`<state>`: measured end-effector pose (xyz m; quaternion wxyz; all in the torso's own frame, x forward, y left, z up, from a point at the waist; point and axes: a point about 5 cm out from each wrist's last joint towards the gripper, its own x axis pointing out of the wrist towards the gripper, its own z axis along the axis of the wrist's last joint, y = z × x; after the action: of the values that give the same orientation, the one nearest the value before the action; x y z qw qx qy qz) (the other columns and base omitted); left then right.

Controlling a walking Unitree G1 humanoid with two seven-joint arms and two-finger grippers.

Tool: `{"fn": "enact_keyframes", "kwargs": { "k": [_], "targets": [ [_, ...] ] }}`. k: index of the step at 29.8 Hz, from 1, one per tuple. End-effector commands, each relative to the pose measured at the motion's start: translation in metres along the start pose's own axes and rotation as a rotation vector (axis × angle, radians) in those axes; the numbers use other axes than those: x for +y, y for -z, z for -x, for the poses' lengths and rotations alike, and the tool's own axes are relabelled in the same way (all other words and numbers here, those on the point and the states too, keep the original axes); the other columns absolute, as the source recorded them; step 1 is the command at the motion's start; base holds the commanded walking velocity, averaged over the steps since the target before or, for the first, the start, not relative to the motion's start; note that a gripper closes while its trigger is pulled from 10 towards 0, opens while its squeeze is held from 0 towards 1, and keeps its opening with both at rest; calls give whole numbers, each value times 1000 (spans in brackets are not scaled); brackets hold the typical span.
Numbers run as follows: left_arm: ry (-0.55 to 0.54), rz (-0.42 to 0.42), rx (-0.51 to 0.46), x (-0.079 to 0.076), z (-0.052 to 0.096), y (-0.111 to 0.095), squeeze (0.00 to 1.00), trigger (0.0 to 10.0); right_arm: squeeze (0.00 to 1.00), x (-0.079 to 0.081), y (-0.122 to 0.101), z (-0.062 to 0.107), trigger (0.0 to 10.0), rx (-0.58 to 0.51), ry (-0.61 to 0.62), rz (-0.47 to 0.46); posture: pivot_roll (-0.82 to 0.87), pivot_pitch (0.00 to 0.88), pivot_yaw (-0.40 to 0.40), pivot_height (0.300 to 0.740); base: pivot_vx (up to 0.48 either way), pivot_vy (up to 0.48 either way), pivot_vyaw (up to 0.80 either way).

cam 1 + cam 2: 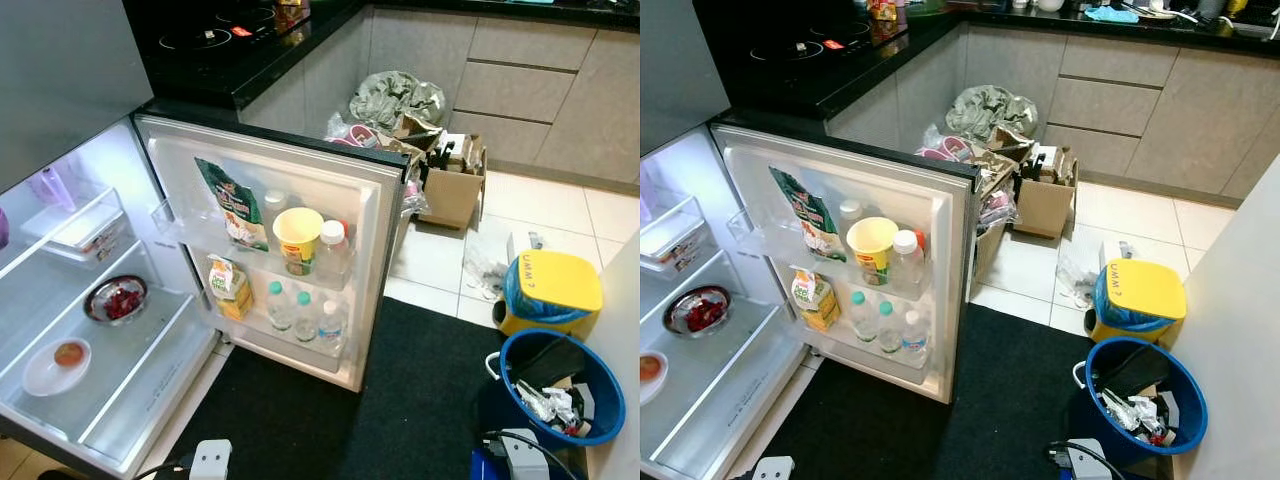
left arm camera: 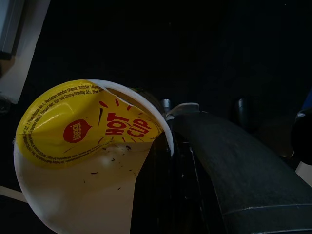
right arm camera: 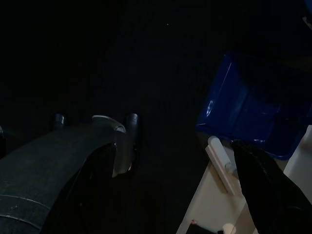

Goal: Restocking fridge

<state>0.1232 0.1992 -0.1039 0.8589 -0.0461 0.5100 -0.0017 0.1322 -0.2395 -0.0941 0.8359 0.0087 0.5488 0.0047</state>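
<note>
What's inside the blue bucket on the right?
The blue bucket holds a dark flat item and crumpled silver wrappers. Whatever lies underneath them is covered.

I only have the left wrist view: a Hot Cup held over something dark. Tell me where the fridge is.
Observer: Ahead and to the robot's left. Its door stands open, with the door shelves facing the robot.
Operator: Name what's on the upper door shelf.
Observer: A green bag, a yellow cup and a white-capped bottle stand packed side by side.
Operator: Then check inside.
Observer: A bowl of red food and a plate sit on the glass shelves, with bare glass beside them.
</note>
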Motion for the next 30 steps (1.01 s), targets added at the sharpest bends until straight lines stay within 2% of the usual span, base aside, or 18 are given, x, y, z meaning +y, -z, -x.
{"fn": "enact_keyframes", "kwargs": {
  "k": [1,4,5,7,8,10,11,12,14,16,18,20,21,22,23,25,28,30],
  "targets": [
    [-7,-6,12,1,1,3,0,10000,0,1,-3,-1,10000,-11,-1,11,-62,0,-9,740,0,0,0],
    [-8,-1,10,1,0,2,0,10000,0,1,-5,-1,10000,-17,1,4,-63,0,-13,740,0,0,0],
    [-19,35,8,3,1,2,0,10000,0,1,-6,-1,10000,-18,0,5,-63,0,-13,740,0,0,0],
    [-59,294,-37,10,1,-2,0,10000,0,1,-13,-1,10000,-51,-6,-77,-65,0,-16,740,0,0,0],
    [-59,294,-37,10,1,-2,0,10000,0,1,-13,-1,10000,-51,-6,-77,-65,0,-16,740,0,0,0],
    [-77,427,-81,17,2,-7,0,10000,0,-3,-27,0,10000,-132,-17,-299,-65,0,-18,740,0,0,0],
    [-77,427,-81,17,2,-7,0,10000,0,-3,-27,0,10000,-132,-17,-299,-65,0,-18,740,0,0,0],
    [-82,440,-91,20,3,-8,0,10000,0,-7,-32,1,10000,-164,-16,-361,-65,0,-18,740,0,0,0],
    [-82,418,-88,21,3,-9,0,10000,0,-9,-36,2,10000,-173,-13,-354,-65,0,-18,740,0,0,0],
    [-78,330,-64,22,3,-6,0,10000,0,-11,-39,2,10000,-161,6,-226,-65,0,-18,740,0,0,0],
    [-74,263,-45,21,4,-4,0,10000,0,-19,-52,5,10000,-199,37,-184,-59,0,-15,740,0,0,0],
    [-74,263,-45,21,4,-4,0,10000,0,-19,-52,5,10000,-199,37,-184,-59,0,-15,740,0,0,0],
    [-75,271,-45,21,4,-3,0,10000,0,-43,-87,17,10000,-325,82,-210,-61,0,-21,740,0,0,0],
    [-75,271,-45,21,4,-3,0,10000,0,-43,-87,17,10000,-325,82,-210,-61,0,-21,740,0,0,0],
    [-76,280,-47,22,4,-3,0,10000,0,-58,-107,27,10000,-397,106,-227,-63,0,-20,740,0,0,0],
    [-76,280,-47,22,4,-3,0,10000,0,-58,-107,27,10000,-397,106,-227,-63,0,-20,740,0,0,0],
    [-73,284,-43,22,4,-2,0,10000,0,-76,-128,39,10000,-451,140,-223,-70,0,-19,740,0,0,0],
    [-71,285,-39,21,4,0,0,10000,0,-72,-122,36,10000,-415,132,-209,-72,0,-24,740,0,0,0]
  ]
}}
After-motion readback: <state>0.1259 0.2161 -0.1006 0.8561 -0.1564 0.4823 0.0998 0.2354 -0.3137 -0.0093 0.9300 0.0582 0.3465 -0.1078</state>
